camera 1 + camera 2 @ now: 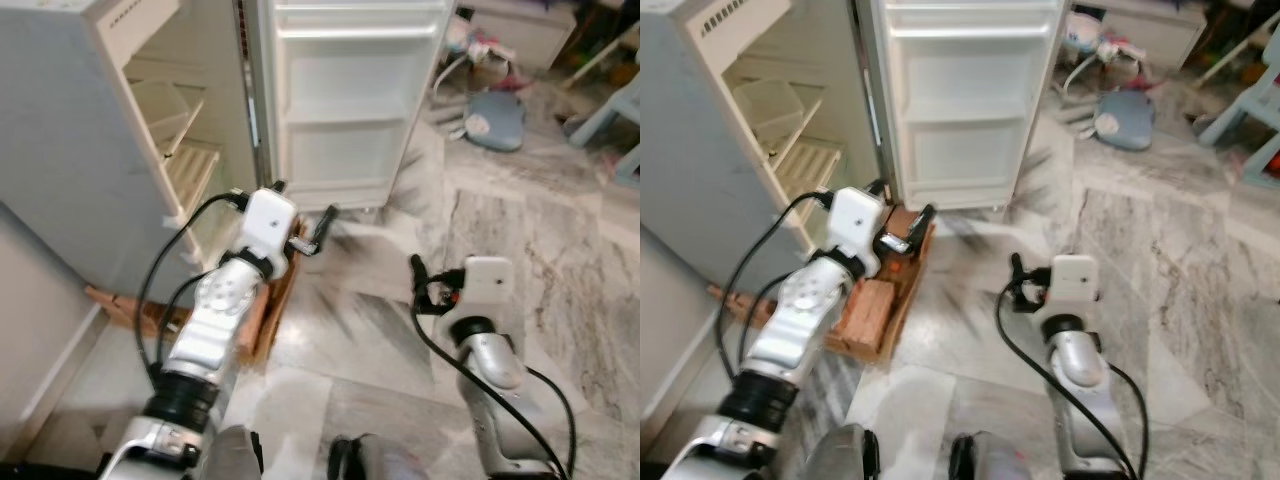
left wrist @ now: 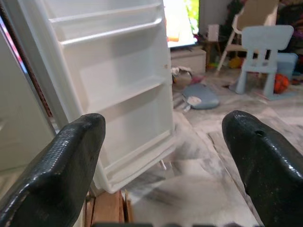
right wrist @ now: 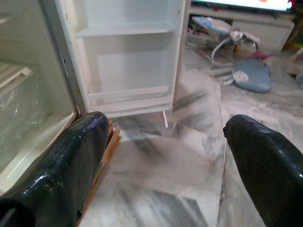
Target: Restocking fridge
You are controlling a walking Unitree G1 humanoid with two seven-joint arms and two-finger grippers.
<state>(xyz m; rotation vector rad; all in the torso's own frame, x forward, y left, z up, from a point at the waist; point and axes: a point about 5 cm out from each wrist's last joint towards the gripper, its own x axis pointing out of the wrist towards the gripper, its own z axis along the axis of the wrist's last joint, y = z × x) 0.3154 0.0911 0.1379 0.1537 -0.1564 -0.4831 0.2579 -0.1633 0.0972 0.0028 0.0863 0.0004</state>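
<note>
Left gripper (image 2: 163, 156): fingers spread wide, nothing between them, held low in front of the open fridge door (image 1: 355, 100). Right gripper (image 3: 165, 156): likewise wide open and empty, hanging over bare floor, well apart from the fridge (image 1: 110, 150).

Floor (image 1: 520, 250): grey-veined marble tiles, streaked with motion blur near the door's foot. Room is a lived-in home; a light blue child's chair (image 2: 262, 52) and a lit screen (image 2: 180, 21) stand at the far side.

Fridge stands open at the robot's left; white door shelves (image 2: 111, 33) look empty. Inside, wire racks and a clear drawer (image 3: 19, 104) are partly cut off by the frame edge; contents cannot be made out.

A wooden pallet (image 1: 875, 310) lies under the fridge's front, partly hidden by the left arm. A grey-blue round cushion (image 1: 495, 120) and a tangle of pale items lie on the floor beyond the door.
</note>
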